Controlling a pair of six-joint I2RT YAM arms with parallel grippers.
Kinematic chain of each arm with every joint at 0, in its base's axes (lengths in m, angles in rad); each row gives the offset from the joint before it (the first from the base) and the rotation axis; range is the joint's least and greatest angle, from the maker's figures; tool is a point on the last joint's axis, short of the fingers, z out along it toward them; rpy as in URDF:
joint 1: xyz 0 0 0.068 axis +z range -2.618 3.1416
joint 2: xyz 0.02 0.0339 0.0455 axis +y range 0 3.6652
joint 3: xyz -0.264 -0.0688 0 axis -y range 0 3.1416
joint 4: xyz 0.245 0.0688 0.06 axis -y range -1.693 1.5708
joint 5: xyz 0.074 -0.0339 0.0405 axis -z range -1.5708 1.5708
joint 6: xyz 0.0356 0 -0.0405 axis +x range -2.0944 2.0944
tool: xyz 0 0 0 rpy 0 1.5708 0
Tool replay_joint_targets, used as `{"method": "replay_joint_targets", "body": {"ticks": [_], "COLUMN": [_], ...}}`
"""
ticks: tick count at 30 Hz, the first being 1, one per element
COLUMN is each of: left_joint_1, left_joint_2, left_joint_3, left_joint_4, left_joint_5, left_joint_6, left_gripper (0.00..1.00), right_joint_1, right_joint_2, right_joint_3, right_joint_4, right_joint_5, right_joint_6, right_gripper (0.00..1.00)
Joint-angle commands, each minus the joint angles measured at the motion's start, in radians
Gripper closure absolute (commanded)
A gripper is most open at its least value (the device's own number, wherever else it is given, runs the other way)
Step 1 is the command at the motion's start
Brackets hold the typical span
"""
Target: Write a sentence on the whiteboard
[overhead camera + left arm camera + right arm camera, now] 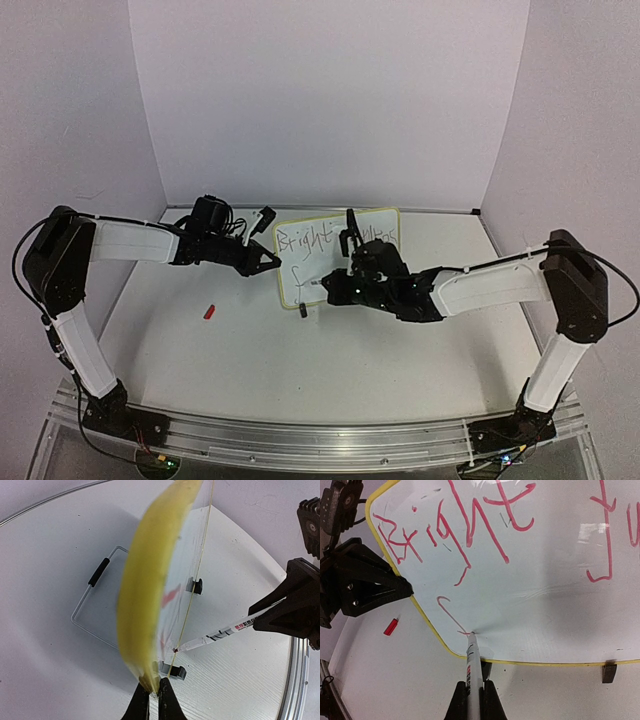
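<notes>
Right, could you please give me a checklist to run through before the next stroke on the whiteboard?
1. Left gripper shut on the whiteboard rim: ok.
2. Right gripper shut on the marker: ok.
3. Marker tip touching the whiteboard: ok.
4. Sentence complete: not ok; second line is only begun.
5. Red cap clear of the whiteboard: ok.

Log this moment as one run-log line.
left tool: shut on whiteboard rim | right tool: shut on marker | tip: on whiteboard, second line | sentence: unfinished
</notes>
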Motion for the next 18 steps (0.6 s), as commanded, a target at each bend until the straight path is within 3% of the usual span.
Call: {"method": "replay_joint_targets", "body": {"ticks": [1,8,18], "left_joint_1": [0.008,0.009,0.009], "left_joint_2": [0.001,-0.006,-0.006], "left_joint_3": [0.015,0.013,0.011], "left_joint_4": [-0.04,-0.046,-0.046], "left_joint_5": [-0.079,-0.082,-0.083], "left_joint_6": [0.025,0.03,0.028], "left_gripper": [1.0,1.0,1.0], "right_joint_1": [-0.006,-0.006,-0.007], "right_joint_2": [-0.051,-0.085,-0.074], "right_joint_3": [-0.01,-0.024,-0.033], "right_joint_4": [0.007,0.023,0.009], "right_joint_5": [0.074,-0.006,0.036], "right_joint_6": [0.007,-0.005,0.026], "right_gripper": [1.0,1.0,1.0]}}
